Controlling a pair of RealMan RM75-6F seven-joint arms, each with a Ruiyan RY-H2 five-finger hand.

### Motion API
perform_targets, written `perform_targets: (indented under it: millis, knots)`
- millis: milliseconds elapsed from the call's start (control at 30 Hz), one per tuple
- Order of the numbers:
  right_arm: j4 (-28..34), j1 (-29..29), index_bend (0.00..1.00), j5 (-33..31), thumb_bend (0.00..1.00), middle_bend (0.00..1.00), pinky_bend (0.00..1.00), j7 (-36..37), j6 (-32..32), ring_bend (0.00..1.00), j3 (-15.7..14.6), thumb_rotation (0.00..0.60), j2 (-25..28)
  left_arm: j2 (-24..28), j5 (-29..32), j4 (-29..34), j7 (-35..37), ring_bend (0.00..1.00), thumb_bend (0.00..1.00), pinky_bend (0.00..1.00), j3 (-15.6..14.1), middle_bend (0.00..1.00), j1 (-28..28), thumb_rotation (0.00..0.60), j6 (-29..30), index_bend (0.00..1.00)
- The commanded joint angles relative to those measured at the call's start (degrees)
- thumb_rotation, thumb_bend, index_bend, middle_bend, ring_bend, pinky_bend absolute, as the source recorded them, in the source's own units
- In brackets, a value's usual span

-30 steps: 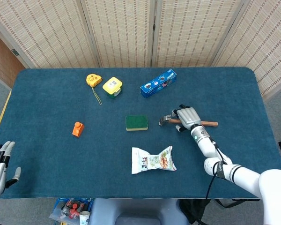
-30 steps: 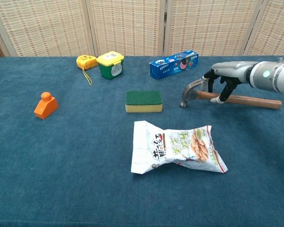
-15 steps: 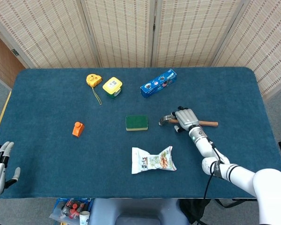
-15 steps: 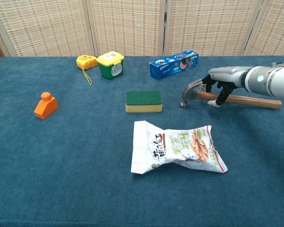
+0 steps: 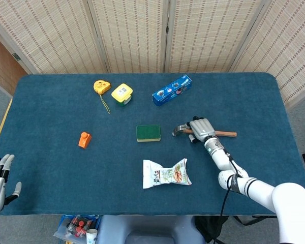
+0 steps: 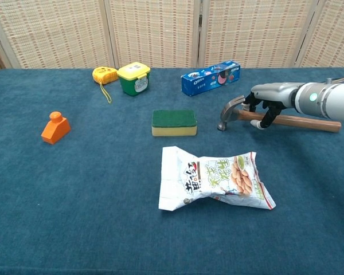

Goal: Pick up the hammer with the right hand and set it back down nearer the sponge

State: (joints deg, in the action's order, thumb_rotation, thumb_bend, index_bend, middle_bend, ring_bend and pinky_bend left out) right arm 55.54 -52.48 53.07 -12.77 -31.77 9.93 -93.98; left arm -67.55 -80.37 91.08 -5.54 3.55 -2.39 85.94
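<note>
One hammer lies on table, right hand fingers curled round handle

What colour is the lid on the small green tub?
Yellow: the small green tub has a yellow lid, clearest in the chest view.

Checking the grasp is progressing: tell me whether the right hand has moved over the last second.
Yes. The right hand has sunk slightly onto the wooden-handled hammer, its fingers closing around the handle, judged against the blue cookie box.

Bright, even overhead light, soft faint shadows, sharp focus, no glare or blur.
</note>
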Motion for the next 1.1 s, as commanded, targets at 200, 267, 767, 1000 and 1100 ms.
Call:
perform_targets:
  millis: [200,267,767,1000,1100]
  knots:
    - [-0.4,-0.1,0.40,0.4,0.48,0.43,0.18,0.4,0.0,0.14,0.0,0.600,-0.2,-0.1,0.1,0.0,-0.1,0.00,0.40,0.00,0.1,0.00,-0.1,0.600,-0.1,0.00]
    - [-0.5,-0.1,0.41,0.5,0.49,0.44,0.18,0.6,0.0,0.15,-0.1,0.600,-0.3,-0.1,0.1,0.0,-0.1,0.00,0.40,0.00,0.1,0.00,-0.1,0.600,-0.1,0.00]
    - [-1.2,-0.1,0.47,0.7,0.55,0.49,0.18,0.9,0.0,0.19,-0.1,0.600,-0.7,-0.3,0.3,-0.5,0.2,0.00,0.40,0.00,0.1,0.00,0.1,0.600,-0.3,0.00]
    - [-0.5,0.3,0.51,1.3,0.61,0.53,0.18,1.1,-0.5,0.22,-0.2,0.600,-0.2,-0.7,1.0,-1.0,0.5,0.00,0.40,0.00,0.2,0.00,-0.1,0.600,-1.1,0.00]
    - [0.3,0.7,0.53,2.1,0.63,0.55,0.18,1.7,-1.4,0.25,-0.1,0.600,0.5,-0.7,1.1,-1.2,0.6,0.00,0.40,0.00,0.3,0.00,-0.3,0.600,-1.3,0.00]
